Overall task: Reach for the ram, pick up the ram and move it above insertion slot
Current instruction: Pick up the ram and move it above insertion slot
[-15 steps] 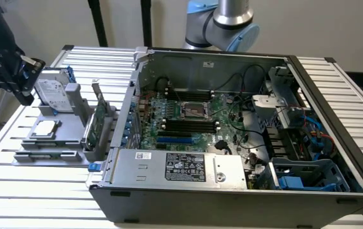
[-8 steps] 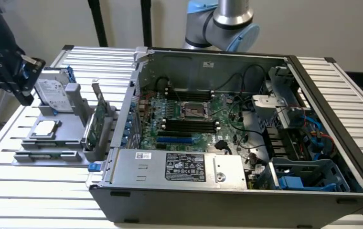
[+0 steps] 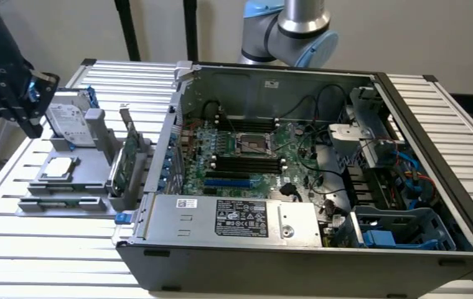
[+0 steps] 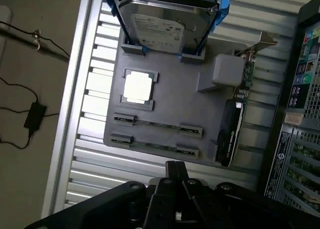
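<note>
Over the grey tray point(image 4: 185, 104) beside the computer case point(image 3: 303, 261): gripper point(image 4: 175, 165) closed on nothing, hovering well apart from the ram point(image 4: 156, 125) seated in tray clips; reaching only, grasp and carry to motherboard slots point(image 3: 249, 163) not yet done.

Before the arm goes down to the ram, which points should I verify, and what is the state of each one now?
1. Ram in place: ok. Two ram sticks sit on edge in the gray holder.
2. Gripper free of the ram sticks: ok. It hangs above the holder, apart from both.
3. Gripper lined up with one stick: cannot tell.
4. Room beside the ram sticks: ok toward the processor chip, but the expansion card stands close to one end.
5. Computer case open: ok. The motherboard is uncovered.
6. Black slots empty: cannot tell.
</note>
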Tool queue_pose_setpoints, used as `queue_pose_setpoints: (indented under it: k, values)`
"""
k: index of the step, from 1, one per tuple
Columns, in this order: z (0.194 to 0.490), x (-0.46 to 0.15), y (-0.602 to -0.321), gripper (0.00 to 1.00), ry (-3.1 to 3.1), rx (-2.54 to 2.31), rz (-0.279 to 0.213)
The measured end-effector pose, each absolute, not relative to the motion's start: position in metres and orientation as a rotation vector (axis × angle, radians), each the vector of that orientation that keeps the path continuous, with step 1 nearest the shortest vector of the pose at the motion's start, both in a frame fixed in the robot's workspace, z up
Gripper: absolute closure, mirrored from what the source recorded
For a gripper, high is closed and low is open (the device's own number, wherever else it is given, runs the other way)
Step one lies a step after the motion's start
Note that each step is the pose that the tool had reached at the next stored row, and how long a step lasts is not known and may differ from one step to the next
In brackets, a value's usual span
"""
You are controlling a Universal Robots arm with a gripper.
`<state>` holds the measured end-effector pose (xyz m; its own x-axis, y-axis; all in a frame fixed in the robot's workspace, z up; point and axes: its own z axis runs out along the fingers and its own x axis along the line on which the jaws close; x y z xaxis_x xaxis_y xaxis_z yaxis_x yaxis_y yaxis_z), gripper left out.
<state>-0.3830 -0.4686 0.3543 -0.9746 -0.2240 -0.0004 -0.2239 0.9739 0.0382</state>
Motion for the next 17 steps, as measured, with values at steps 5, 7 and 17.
queue_pose_setpoints:
  k: [5, 7, 17]
  values:
    - [0.3538, -0.3830, -0.4686, 0.89, -3.096, 0.495, -0.059]
    - [0.3536, -0.3830, -0.4686, 0.89, -3.086, 0.551, -0.059]
    - [0.3529, -0.3830, -0.4686, 0.89, -3.020, 0.827, -0.058]
